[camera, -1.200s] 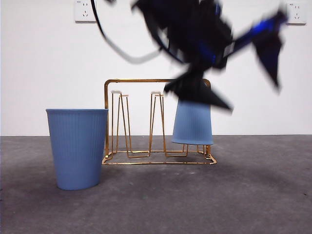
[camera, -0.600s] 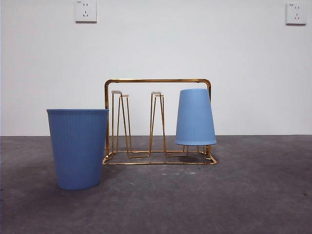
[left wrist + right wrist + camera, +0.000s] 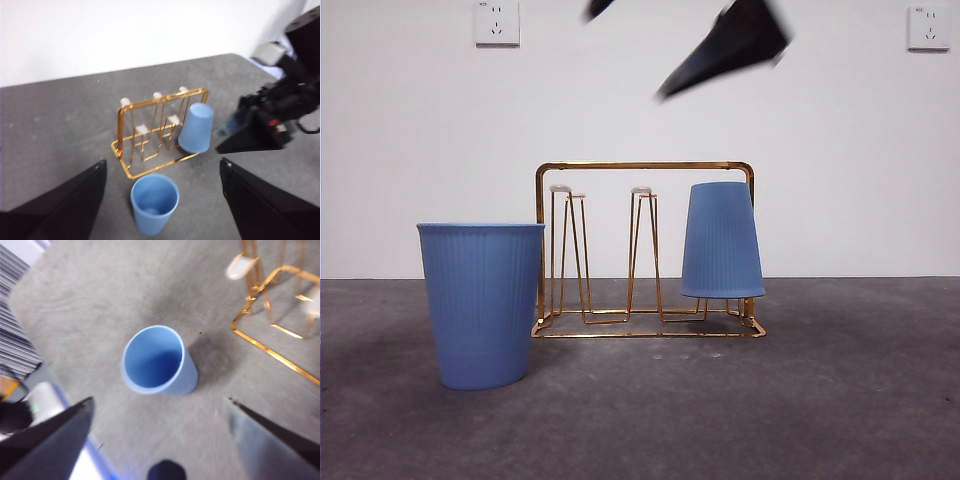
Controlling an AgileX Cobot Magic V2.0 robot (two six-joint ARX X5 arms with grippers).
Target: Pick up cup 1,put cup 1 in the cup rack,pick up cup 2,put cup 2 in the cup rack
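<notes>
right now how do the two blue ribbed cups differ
Pose: the blue ribbed cup on the gold wire rack is upside down, its mouth facing down; the blue ribbed cup standing on the grey table is upright, its mouth open to the top.
Place: the inverted cup sits at one end of the gold wire rack; the upright cup stands outside the rack, near its other end.
Both share the same blue colour, ribbing and tapered shape.

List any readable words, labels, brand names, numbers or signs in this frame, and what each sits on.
None can be read.
Left wall socket: a tiny mark at its top corner, too small to read.
Right wall socket: the same.
Upright blue cup, upside-down blue cup and cup rack: no lettering shows.
</notes>
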